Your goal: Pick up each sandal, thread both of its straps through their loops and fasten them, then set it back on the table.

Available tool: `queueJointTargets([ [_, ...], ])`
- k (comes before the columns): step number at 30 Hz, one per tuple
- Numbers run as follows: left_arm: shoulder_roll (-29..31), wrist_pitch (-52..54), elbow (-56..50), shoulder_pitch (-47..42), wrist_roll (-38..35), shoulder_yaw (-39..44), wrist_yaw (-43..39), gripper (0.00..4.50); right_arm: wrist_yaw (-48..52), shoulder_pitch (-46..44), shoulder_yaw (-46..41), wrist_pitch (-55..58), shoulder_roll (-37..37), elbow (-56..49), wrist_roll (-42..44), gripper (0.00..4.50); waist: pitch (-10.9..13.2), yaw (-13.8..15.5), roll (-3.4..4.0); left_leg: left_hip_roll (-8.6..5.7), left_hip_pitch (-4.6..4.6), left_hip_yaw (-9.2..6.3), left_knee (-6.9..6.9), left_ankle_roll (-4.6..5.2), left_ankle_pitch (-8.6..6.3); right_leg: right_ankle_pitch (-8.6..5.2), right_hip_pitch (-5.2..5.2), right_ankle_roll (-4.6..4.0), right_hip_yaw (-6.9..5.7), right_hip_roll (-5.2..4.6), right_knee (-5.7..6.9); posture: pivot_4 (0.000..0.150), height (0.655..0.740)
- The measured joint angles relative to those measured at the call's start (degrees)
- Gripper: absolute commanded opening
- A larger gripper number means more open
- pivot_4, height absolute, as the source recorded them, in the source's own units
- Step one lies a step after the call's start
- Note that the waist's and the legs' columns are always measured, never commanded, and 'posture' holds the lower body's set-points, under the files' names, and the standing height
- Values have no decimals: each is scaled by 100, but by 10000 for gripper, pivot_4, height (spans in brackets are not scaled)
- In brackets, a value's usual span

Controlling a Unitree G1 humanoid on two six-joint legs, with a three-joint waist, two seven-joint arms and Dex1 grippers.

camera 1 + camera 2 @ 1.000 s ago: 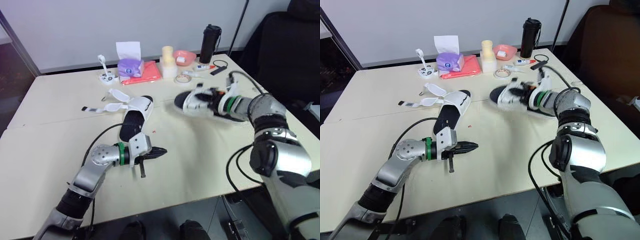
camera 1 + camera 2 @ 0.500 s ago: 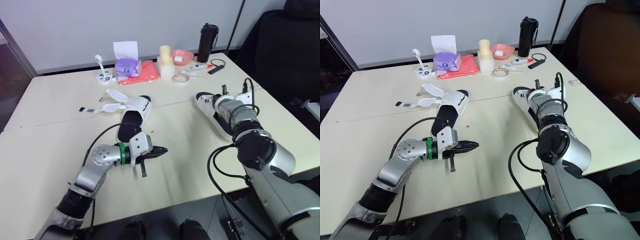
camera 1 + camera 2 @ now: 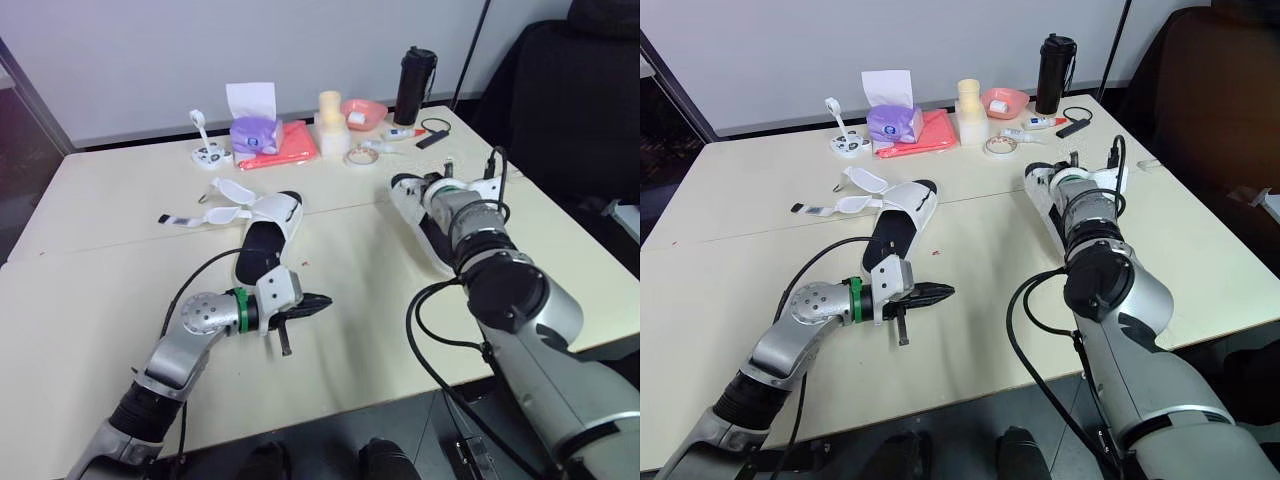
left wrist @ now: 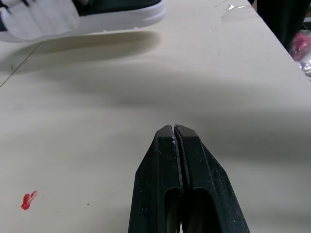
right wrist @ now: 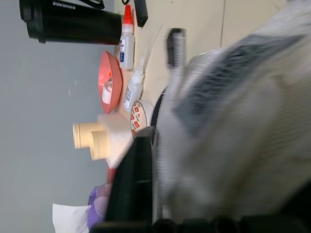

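Clamping a white, black-soled sandal [image 3: 408, 212] near the bottle [image 3: 418, 85] was the right tool [image 3: 431, 188]; the left tool [image 4: 174, 129] stood closed, empty.

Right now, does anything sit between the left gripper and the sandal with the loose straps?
Nothing visible does. The left gripper, shut, is over bare table, and the near end of the sandal lies close beside its wrist.
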Motion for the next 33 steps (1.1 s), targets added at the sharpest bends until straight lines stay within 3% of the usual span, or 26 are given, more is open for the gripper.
queueJointTargets([
  [3,21,4,-19,20,0,0,4,0,-52,117,-5,-23,40,0,27,44901,0,-20,0,0,0,1,0,0,0,0,-1,0,1,0,0,1500,7400],
  [13,60,2,-69,68,0,-1,4,0,-458,82,266,834,-7,-407,-9,44901,0,-35,0,0,0,1,1,0,0,0,0,0,3,0,1,1500,7400],
  [15,60,-9,-67,76,0,-2,2,0,-825,148,335,1406,55,-1020,103,44901,0,-26,0,0,1,0,1,0,0,0,-1,0,3,0,1,1500,7400],
  [19,45,-39,-47,49,1,-7,-2,0,-1783,1023,530,2833,694,-3465,623,44901,-2,-7,2,1,0,-5,0,0,0,0,-1,0,2,1,5,1500,7400],
  [22,29,-83,-21,5,-1,-5,-6,0,-2980,2093,602,4027,1316,-5673,1414,44901,-3,40,5,1,-4,-3,1,0,0,0,-12,0,7,1,14,1500,7400],
  [25,15,-84,4,-34,-8,5,-5,0,-4053,2639,632,4713,1561,-7143,2283,44901,-3,79,6,1,-3,-1,7,0,0,0,-11,0,10,1,19,1500,7400],
  [28,11,-85,24,-36,-9,18,-5,0,-4793,2950,685,4917,1570,-8032,2990,44901,-4,89,4,0,3,-2,11,1,1,0,-7,0,10,3,27,1500,7400],
  [33,-11,-84,60,-48,-17,27,-8,0,-5472,3499,1057,5131,1193,-8252,4226,44901,-4,86,5,0,6,2,8,5,3,0,-7,-1,15,4,27,1500,7400],
])
